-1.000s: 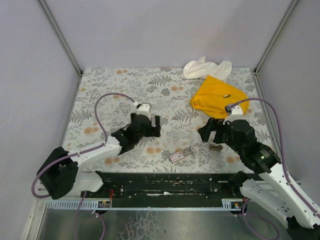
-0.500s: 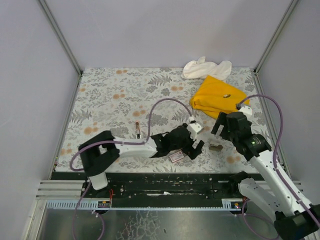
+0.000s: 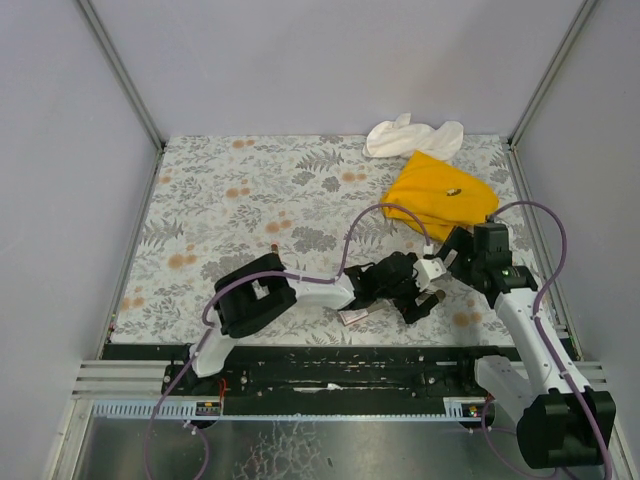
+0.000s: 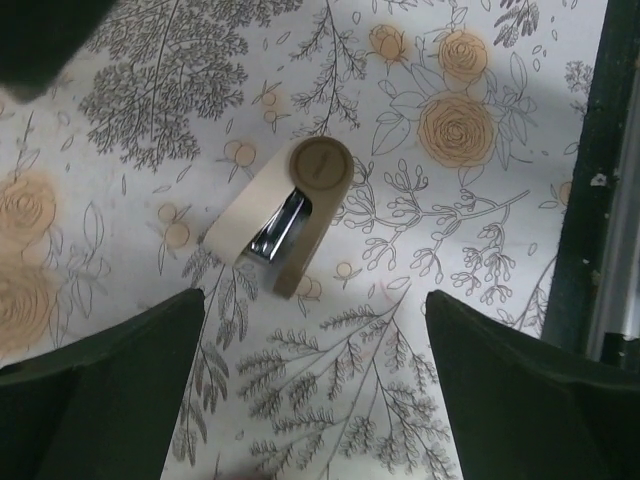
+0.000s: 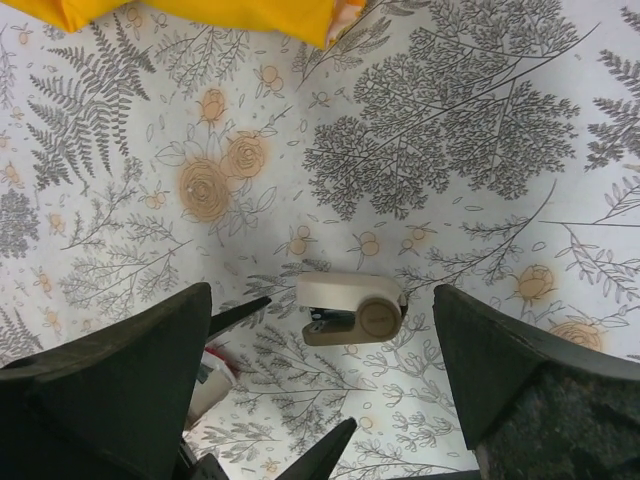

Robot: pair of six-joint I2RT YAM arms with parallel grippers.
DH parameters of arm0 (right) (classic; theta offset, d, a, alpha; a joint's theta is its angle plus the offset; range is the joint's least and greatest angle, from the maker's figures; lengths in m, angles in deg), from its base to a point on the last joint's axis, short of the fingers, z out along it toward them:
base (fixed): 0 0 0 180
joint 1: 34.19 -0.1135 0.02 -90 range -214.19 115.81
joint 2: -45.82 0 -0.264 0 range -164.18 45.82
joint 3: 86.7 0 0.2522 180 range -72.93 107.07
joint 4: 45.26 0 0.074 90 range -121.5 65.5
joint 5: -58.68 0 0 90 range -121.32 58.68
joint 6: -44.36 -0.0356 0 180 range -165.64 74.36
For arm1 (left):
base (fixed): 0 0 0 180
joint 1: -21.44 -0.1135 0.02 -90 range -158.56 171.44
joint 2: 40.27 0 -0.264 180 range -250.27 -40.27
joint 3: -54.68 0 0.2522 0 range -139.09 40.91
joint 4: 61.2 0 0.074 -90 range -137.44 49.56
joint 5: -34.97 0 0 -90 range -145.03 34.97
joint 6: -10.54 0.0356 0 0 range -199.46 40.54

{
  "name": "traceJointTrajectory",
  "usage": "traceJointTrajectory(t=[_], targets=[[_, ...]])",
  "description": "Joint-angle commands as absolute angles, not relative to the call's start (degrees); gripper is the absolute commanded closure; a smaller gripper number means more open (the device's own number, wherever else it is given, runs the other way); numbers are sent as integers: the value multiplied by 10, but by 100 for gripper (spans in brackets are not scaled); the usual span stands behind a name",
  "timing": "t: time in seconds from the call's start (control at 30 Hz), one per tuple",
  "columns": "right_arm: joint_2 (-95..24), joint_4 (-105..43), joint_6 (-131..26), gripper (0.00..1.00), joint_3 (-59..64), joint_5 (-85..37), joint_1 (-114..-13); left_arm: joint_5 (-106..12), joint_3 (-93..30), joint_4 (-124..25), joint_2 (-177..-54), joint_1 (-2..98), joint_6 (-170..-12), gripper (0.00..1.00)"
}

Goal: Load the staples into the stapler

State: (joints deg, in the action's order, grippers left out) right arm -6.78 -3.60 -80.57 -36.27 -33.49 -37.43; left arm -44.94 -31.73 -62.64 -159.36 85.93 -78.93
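Table (image 3: 220,190): floral surface. The yellow cloth (image 3: 440,195) lies near the far right corner, with the white cloth (image 3: 412,135) beside it at the far edge. Left gripper (image 4: 312,300) and right gripper (image 5: 322,290): both spread wide, holding nothing, above the stapler (image 4: 285,215). The stapler lies on its side toward the near right. Staples (image 3: 352,316): pink box lying flat by the near edge, just left of the left gripper. Its contents cannot be made out.

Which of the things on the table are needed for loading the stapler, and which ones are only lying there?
Needed for the job:
- the stapler, small and beige, lying on its side
- the staples box, pink, beside the left arm

Only lying there:
- the yellow cloth, far right
- the white cloth, behind the yellow one
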Motion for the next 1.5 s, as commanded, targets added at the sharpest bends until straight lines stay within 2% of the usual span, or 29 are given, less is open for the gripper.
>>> traceJointTrajectory(t=[0.0, 0.33, 0.47, 0.77, 0.97, 1.23, 1.47], targets=[[-42, -54, -808, 2, -370, -333, -369, -432, -362, -664, -1633, 863, -746, 9], [15, 2, -808, 1, -367, -393, -367, -426, -425, -639, -1689, 865, -723, 11], [20, 6, -808, 1, -376, -386, -367, -436, -445, -607, -1702, 869, -700, 29], [33, 1, -824, 2, -400, -348, -367, -479, -398, -591, -1671, 880, -721, 51], [56, 16, -822, 2, -401, -349, -367, -490, -312, -621, -1599, 897, -772, 51], [92, 28, -827, 2, -405, -357, -367, -531, -287, -641, -1562, 907, -786, 49], [92, 27, -827, 2, -405, -364, -367, -575, -304, -646, -1559, 907, -783, 39]])
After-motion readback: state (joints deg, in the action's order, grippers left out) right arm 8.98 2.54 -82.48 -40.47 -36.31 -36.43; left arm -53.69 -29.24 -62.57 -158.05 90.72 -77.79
